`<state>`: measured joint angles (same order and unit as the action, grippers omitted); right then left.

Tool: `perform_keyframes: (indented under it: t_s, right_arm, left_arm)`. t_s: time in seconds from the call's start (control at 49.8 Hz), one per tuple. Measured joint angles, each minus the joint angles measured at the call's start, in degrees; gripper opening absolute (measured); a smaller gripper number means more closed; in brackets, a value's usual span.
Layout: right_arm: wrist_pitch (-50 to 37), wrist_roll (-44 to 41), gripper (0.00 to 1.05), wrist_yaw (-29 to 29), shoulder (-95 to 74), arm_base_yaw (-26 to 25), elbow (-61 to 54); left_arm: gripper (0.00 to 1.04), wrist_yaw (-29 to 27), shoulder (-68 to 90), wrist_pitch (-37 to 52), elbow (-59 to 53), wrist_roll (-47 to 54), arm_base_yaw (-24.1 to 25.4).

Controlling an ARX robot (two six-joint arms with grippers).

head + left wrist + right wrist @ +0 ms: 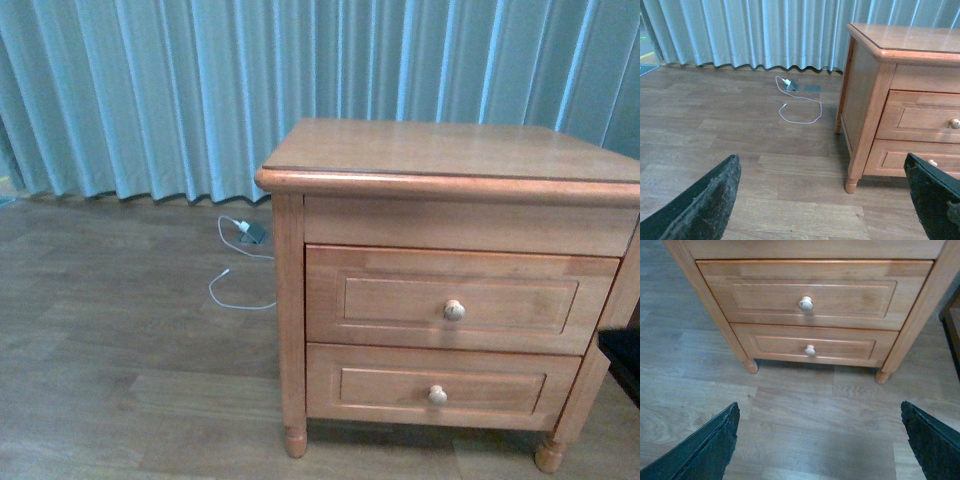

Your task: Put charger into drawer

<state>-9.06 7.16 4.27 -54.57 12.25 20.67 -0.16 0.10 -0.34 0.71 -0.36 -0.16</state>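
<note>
Drawer [460,298] closed. Left claw [822,200] and right claw [820,440] both spread wide, holding nothing. Charger on the floor near the curtain.

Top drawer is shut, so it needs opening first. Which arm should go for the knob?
Right. Its wrist view faces the upper drawer head-on, with the knob between its open fingers. The left wrist view sees the nightstand obliquely.
</note>
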Motion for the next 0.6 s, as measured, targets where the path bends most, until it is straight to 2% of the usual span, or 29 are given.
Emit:
perform_keyframes:
  t_s: [0.181, 0.421, 0.462, 0.502, 0.542, 0.602]
  right_arm:
    - [13.1, 4.9, 0.97, 5.4, 22.2, 1.8, -5.8]
    - [13.4, 6.7, 0.96, 6.3, 26.3, 2.0, -6.4]
    - [7.1, 4.3, 0.91, 8.4, 27.3, 2.1, -8.8]
    - [-2.9, -0.3, 0.80, 8.5, 29.4, 1.3, -12.9]
    - [-6.9, -2.7, 0.71, 7.6, 31.0, 0.2, -14.5]
    - [-7.3, -5.1, 0.55, 5.8, 33.3, -1.8, -15.5]
  left_arm:
    - [0.99, 0.0, 0.0, 0.0, 0.0, 0.0, 0.0]
    - [0.99, 0.1, 0.0, 0.0, 0.0, 0.0, 0.0]
    - [0.99, 0.1, 0.0, 0.0, 0.0, 0.0, 0.0]
    - [0.99, 0.0, 0.0, 0.0, 0.0, 0.0, 0.0]
    - [0.99, 0.0, 0.0, 0.0, 0.0, 0.0, 0.0]
    - [0.99, 0.0, 0.0, 0.0, 0.0, 0.0, 0.0]
